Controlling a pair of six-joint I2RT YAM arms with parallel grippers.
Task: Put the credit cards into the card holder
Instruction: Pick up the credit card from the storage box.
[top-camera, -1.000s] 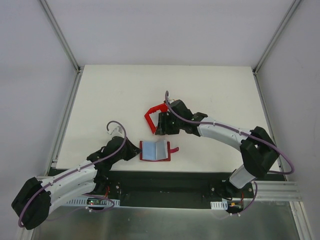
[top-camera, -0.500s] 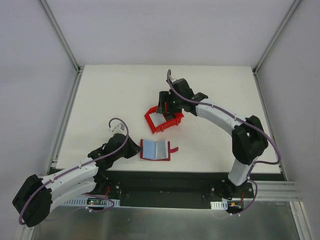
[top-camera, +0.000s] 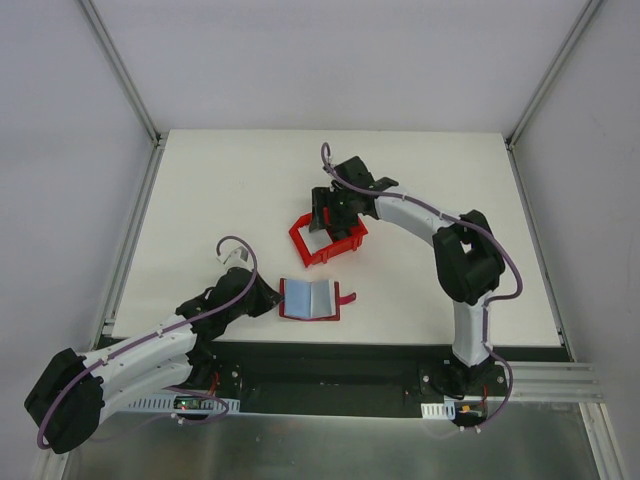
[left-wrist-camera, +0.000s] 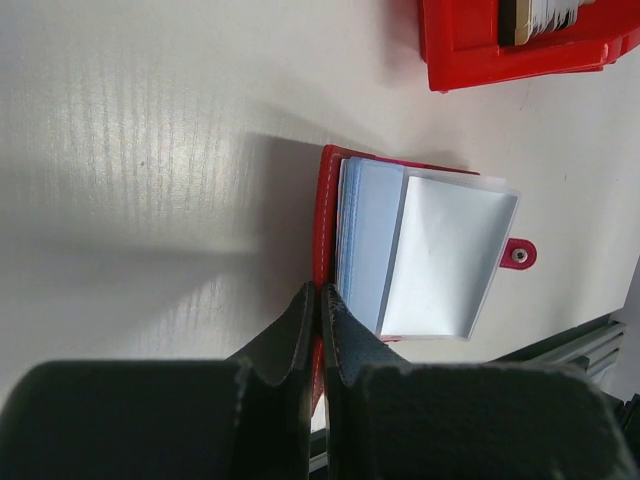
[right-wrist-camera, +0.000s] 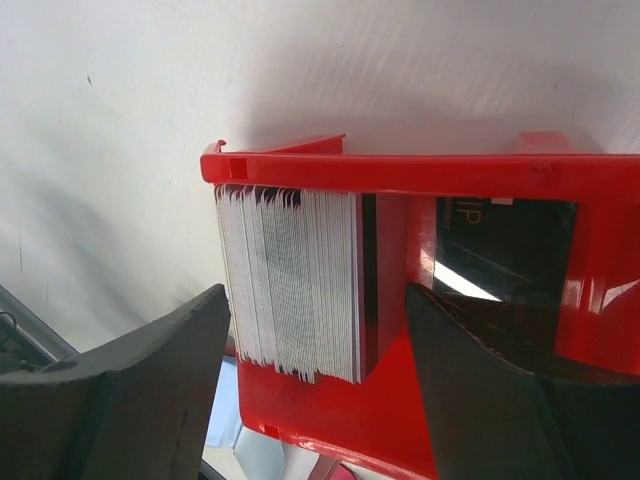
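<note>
The card holder (top-camera: 310, 299) lies open on the table, dark red with pale blue and white slots (left-wrist-camera: 430, 250). My left gripper (left-wrist-camera: 320, 292) is shut on its red left edge, and it shows there in the top view too (top-camera: 275, 297). The credit cards (right-wrist-camera: 290, 285) stand on edge as a thick pale stack in the red bin (right-wrist-camera: 400, 172). My right gripper (right-wrist-camera: 318, 295) hangs over that bin (top-camera: 345, 243), open, one finger (right-wrist-camera: 150, 390) close to the stack's left side, the other (right-wrist-camera: 500, 390) apart on the right. In the top view this gripper (top-camera: 328, 222) reaches into the bin.
A black block (right-wrist-camera: 505, 255) fills the bin's other compartment beside the cards. In the left wrist view the bin (left-wrist-camera: 470, 50) sits beyond the holder, and the holder's snap tab (left-wrist-camera: 518, 255) sticks out to the right.
My right arm has moved farther in over the red bin, and its jaws have widened. The left gripper and the holder have stayed put.
</note>
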